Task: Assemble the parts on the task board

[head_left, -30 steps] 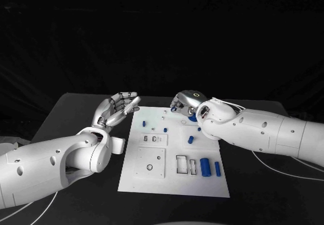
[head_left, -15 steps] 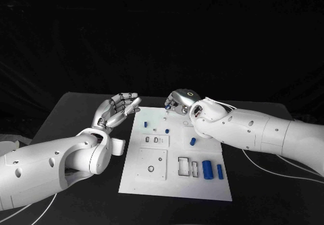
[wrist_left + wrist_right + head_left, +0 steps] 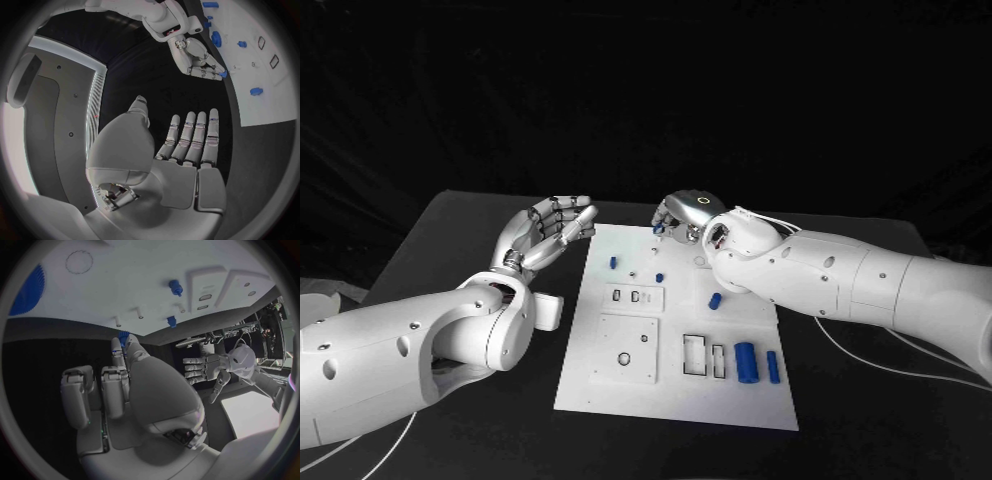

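Over the far edge of the white rectangular task board (image 3: 678,330), our right hand (image 3: 687,218) has drifted leftward, pinching a small blue part (image 3: 123,336) ready for placing, we judge, while our left hand (image 3: 554,229) stays open beside the board.

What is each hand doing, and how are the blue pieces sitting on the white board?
Left hand: open, fingers straight, holding nothing.
Right hand: pinching a small blue piece.
Two blue cylinders: lying flat.
Blue peg: on the white board.
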